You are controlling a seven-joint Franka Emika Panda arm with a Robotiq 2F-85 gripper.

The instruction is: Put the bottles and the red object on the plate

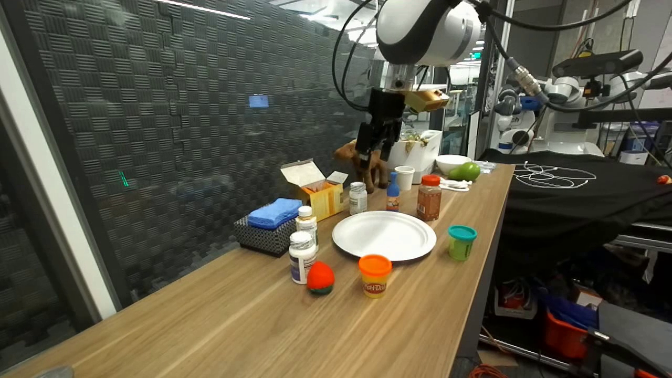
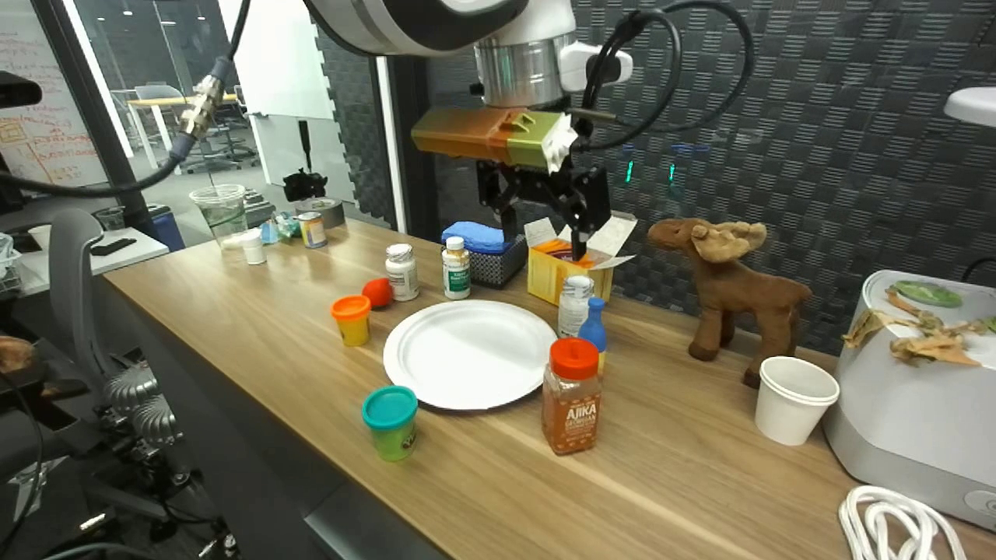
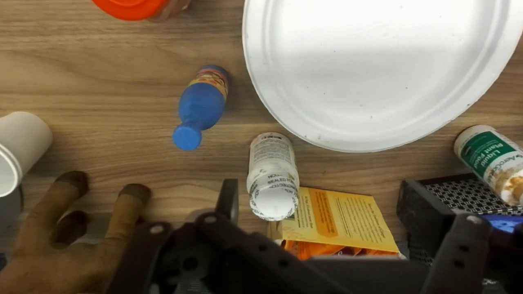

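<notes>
Around the plate (image 2: pixel 471 354) stand, upright on the table (image 2: pixel 700 459), a white bottle (image 3: pixel 272 179) just off its rim, a blue bottle (image 3: pixel 202 104) and a red-capped jar (image 2: pixel 572 404) near it, and, further around it, a slim white bottle (image 2: pixel 457 272) and a stout white bottle (image 2: pixel 402 276) – the red ball (image 2: pixel 377 292) sits just beside the stout one, also off the plate. The gripper (image 2: pixel 544 241) hangs above the table past the plate's edge – its fingers (image 3: pixel 229 200) spread wide, gripping nothing
</notes>
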